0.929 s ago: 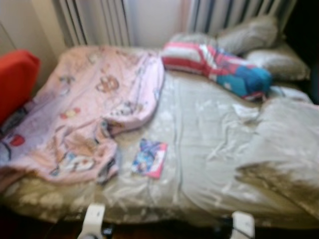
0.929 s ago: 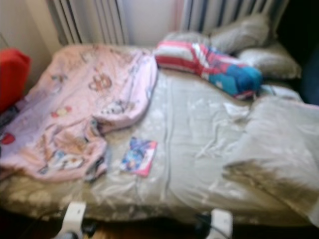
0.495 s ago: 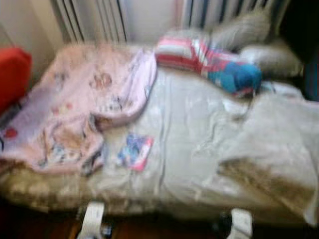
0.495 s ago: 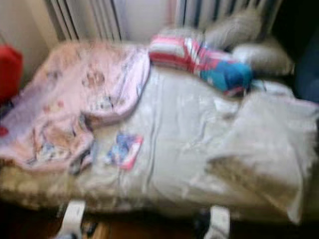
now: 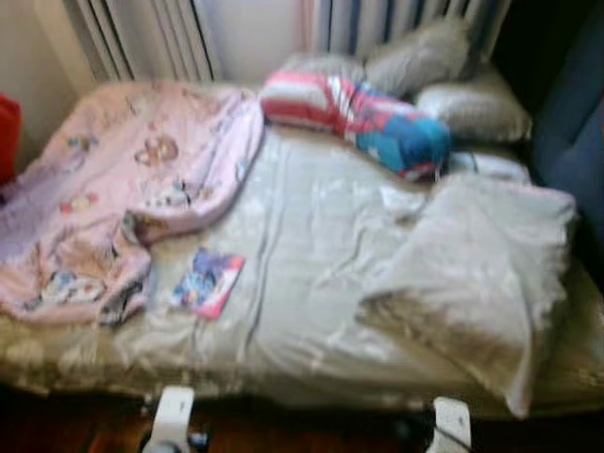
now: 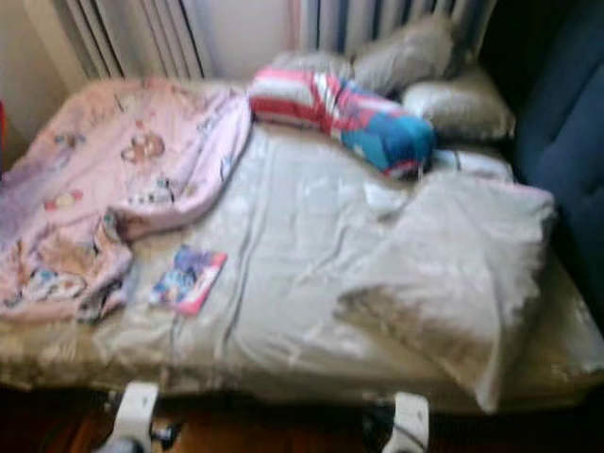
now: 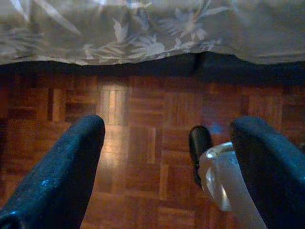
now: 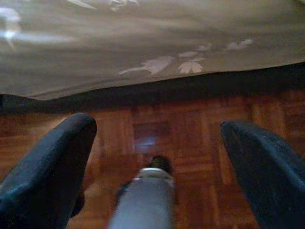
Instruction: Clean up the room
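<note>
An unmade bed with a grey flowered sheet stands before me. A pink cartoon blanket lies crumpled over its left half. Beside the blanket's edge, near the front, rests a small colourful booklet. A red, white and blue striped bundle lies by the grey pillows at the head. A grey duvet is bunched up on the right. My left gripper and right gripper hang low, both open and holding nothing, over the parquet floor just short of the bed's front edge.
A dark blue headboard stands against the bed's right side. A red thing pokes in at the far left. Striped curtains hang behind the bed. A white scrap of paper lies mid-bed.
The camera has swung to the right: the bed sits further left in the picture, the red thing has almost left the picture, and the blue headboard has come in. Nothing on the bed moved.
</note>
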You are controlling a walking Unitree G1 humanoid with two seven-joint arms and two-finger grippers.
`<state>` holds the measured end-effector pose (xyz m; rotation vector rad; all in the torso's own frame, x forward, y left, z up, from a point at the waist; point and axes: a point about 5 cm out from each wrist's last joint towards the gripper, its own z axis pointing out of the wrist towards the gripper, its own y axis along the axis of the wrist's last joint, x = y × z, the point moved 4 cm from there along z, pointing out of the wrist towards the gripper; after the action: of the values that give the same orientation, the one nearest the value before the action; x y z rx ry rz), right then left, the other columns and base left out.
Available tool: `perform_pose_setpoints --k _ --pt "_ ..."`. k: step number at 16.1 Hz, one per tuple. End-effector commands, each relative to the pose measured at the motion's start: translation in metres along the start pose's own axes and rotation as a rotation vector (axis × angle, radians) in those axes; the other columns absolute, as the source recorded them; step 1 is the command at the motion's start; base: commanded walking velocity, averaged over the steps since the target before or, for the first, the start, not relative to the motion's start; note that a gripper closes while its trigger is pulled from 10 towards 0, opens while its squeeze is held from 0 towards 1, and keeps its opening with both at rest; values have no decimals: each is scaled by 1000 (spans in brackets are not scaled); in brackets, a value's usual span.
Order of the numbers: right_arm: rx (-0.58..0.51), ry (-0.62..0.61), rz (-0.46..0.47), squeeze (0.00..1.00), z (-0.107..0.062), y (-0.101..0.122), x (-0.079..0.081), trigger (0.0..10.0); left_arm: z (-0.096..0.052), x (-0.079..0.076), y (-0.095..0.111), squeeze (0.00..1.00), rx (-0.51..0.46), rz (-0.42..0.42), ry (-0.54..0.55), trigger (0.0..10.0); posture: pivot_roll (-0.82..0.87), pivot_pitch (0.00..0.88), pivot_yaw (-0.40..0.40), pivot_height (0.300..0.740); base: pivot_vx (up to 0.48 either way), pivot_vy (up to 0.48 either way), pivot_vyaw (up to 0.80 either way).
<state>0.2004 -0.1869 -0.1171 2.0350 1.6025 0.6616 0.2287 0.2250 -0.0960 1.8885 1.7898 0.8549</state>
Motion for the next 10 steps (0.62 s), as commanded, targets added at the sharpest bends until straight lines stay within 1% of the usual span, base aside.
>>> perform_pose_setpoints --k 1,7,10 --pt "18 -25 5 0 -2 -7 -9 10000 -1 -3 -7 0 18 -7 -5 10000 117 88 20 740 0 0 0" --pt "18 -31 11 0 -3 -8 -11 10000 -1 -3 -8 0 21 -5 -6 10000 117 90 17 740 0 0 0" --pt "19 -33 13 0 -3 -8 -12 10000 -2 -3 -8 0 21 -4 -6 10000 117 89 15 740 0 -306 0"
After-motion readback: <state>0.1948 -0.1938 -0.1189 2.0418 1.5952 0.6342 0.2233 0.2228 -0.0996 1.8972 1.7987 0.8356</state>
